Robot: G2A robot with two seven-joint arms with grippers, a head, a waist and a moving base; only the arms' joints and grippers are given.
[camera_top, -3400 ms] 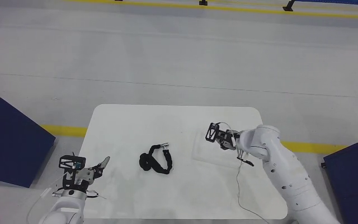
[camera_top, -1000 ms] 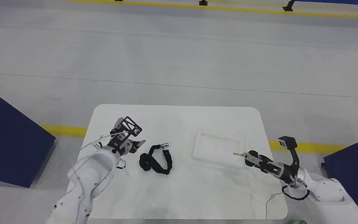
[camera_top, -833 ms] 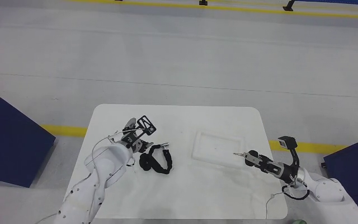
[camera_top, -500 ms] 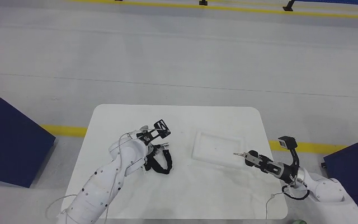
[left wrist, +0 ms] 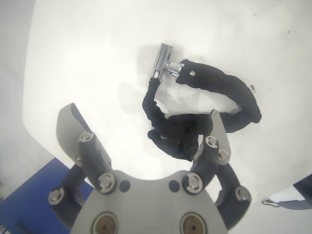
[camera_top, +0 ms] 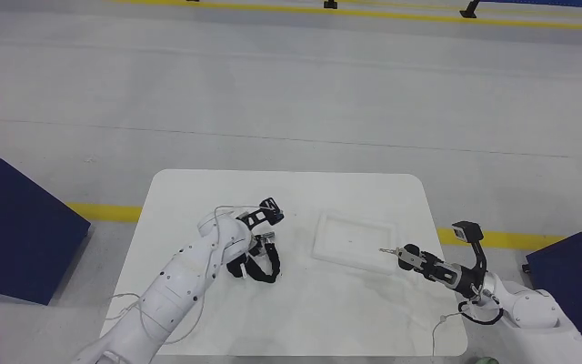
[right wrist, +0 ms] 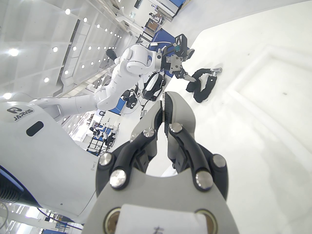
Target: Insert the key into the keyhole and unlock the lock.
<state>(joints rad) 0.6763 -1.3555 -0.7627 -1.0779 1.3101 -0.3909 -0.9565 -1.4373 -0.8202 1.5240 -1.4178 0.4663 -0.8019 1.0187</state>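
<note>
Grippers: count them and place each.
2. Left gripper, jaws open, hangs over the black lock on the table. Right gripper, jaws shut on the key, is by the tray's right edge.

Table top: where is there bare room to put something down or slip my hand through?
Bare: the far strip of the table beyond the chain lock and shallow tray, and the near stretch between the two arms. Crowded: around the lock, where the open left hand hovers, and by the right hand with its key.

One chain lock (camera_top: 255, 263), one key (camera_top: 388, 250), one clear tray (camera_top: 358, 218), two claws: left claw (left wrist: 142, 112), right claw (right wrist: 163, 98).
</note>
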